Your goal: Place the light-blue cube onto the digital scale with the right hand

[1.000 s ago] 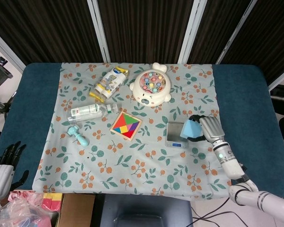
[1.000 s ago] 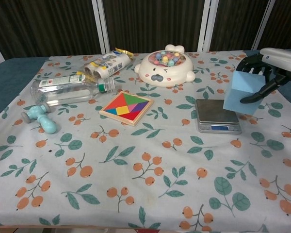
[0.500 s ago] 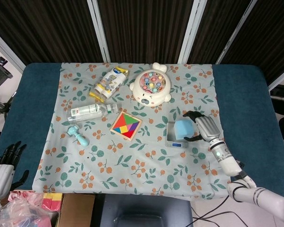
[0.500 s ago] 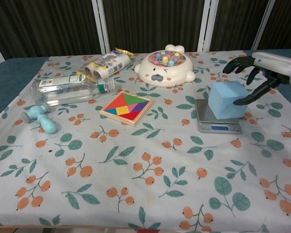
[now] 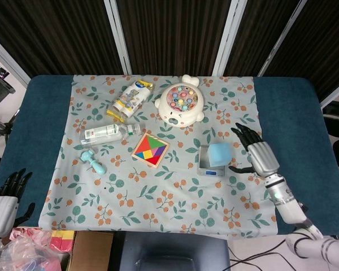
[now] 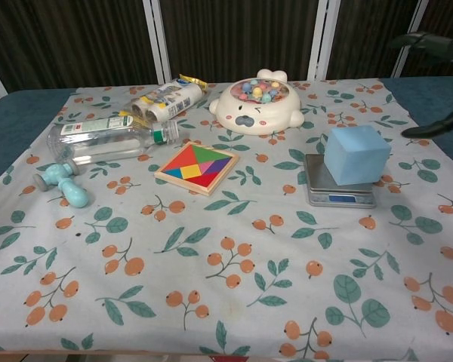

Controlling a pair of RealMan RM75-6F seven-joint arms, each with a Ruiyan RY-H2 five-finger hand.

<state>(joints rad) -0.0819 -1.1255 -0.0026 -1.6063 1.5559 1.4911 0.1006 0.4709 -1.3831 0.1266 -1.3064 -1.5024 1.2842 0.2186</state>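
Note:
The light-blue cube [image 5: 218, 153] [image 6: 355, 154] rests on the small grey digital scale [image 5: 206, 167] [image 6: 326, 194], right of the table's middle. My right hand [image 5: 256, 153] [image 6: 432, 48] hovers to the right of the cube, apart from it, fingers spread and holding nothing. In the chest view only its dark fingertips show at the right edge. My left hand [image 5: 7, 190] hangs low at the bottom left, off the table, holding nothing.
A tangram puzzle [image 5: 150, 149] lies left of the scale. A white fishing toy [image 5: 181, 105] sits at the back. A clear bottle [image 5: 110, 132], a snack pack [image 5: 130, 99] and a teal toy [image 5: 94, 161] lie to the left. Boxes and bags [image 5: 34, 248] sit below the front left edge.
My right hand carried the cube leftward onto the scale, let go of it, then drew back to the right with fingers spread. The cube now stands alone on the scale.

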